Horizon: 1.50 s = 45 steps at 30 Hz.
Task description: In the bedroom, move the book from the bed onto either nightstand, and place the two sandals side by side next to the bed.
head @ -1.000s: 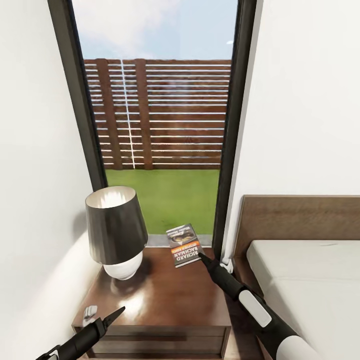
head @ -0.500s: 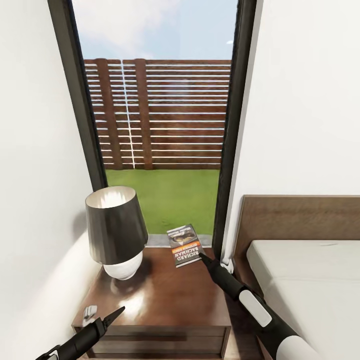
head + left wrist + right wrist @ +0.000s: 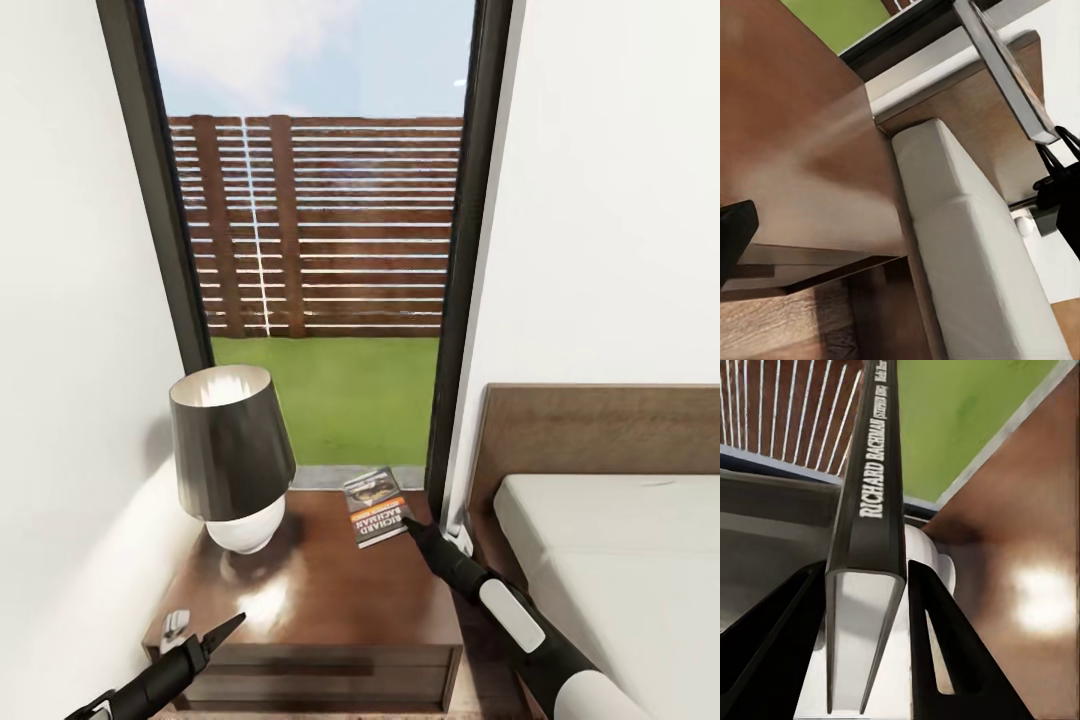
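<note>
Dark-grey book [image 3: 377, 507] in right gripper's [image 3: 408, 522] grip, long axis toward window [image 3: 318, 230].

book [image 3: 377, 506]: 1 | nightstand [image 3: 320, 610]: 1 | lamp [image 3: 231, 457]: 1 | bed [image 3: 610, 560]: 1 | grippers: 2

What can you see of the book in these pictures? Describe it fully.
The book is a thick hardcover with a dark grey cover bearing a picture, an orange band and white lettering; its spine reads RICHARD BACHMAN. It is held in the air above the far right corner of the nightstand, near the window frame and right of the lamp. The right gripper holds its near edge, jaws either side of the pale page block.
</note>
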Available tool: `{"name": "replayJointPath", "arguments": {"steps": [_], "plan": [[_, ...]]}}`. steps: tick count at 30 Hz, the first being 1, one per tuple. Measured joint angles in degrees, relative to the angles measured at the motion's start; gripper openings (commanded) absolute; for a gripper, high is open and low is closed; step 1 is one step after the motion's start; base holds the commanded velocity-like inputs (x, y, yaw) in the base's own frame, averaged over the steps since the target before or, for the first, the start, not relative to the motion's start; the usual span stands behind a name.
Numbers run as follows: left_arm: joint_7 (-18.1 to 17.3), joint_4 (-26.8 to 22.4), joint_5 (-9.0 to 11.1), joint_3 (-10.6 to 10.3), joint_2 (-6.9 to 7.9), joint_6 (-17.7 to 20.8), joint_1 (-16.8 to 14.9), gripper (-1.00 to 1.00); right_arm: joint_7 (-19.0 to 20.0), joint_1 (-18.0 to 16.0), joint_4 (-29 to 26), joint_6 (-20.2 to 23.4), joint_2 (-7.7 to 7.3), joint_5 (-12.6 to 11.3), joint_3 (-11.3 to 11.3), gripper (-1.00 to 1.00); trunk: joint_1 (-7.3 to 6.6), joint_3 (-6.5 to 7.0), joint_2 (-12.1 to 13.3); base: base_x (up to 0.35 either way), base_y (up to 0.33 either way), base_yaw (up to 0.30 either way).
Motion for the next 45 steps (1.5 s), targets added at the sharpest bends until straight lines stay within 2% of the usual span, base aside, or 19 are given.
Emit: {"name": "replayJointPath", "arguments": {"steps": [9, 26, 33, 39, 45], "plan": [[0.08, -0.01, -0.03, 0.0, 0.14, 0.13, 0.0, 1.0, -2.48, -0.42, 0.0, 1.61, 0.01, -0.09, -0.08, -1.0, 1.98, -1.61, -3.61, 0.0, 0.0, 0.0], [0.09, 0.0, 0.05, 0.0, 0.15, 0.23, 0.01, 1.0, -7.6, -1.45, -0.57, 1.28, 0.33, 0.08, -0.06, -1.0, 5.71, -4.67, -10.43, 0.0, 0.0, 0.0], [0.07, -0.01, 0.06, -0.01, 0.15, 0.24, 0.0, 1.0, -8.45, -1.64, -0.6, 1.06, 0.43, -0.14, -0.1, -1.0, 7.25, -5.92, -13.24, 0.0, 0.0, 0.0], [0.03, 0.0, 0.06, -0.01, 0.16, 0.29, 0.0, 1.0, -8.77, -3.27, -0.51, 1.05, 0.49, -0.16, -0.12, -1.0, 8.57, -7.0, -15.64, 0.0, 0.0, 0.0], [0.01, -0.01, 0.06, 0.0, 0.22, 0.31, 0.01, 1.0, -11.59, -5.76, -0.18, 1.23, 0.47, -0.04, -0.13, -1.0, 9.89, -8.08, -18.05, 0.0, 0.0, 0.0]]}}
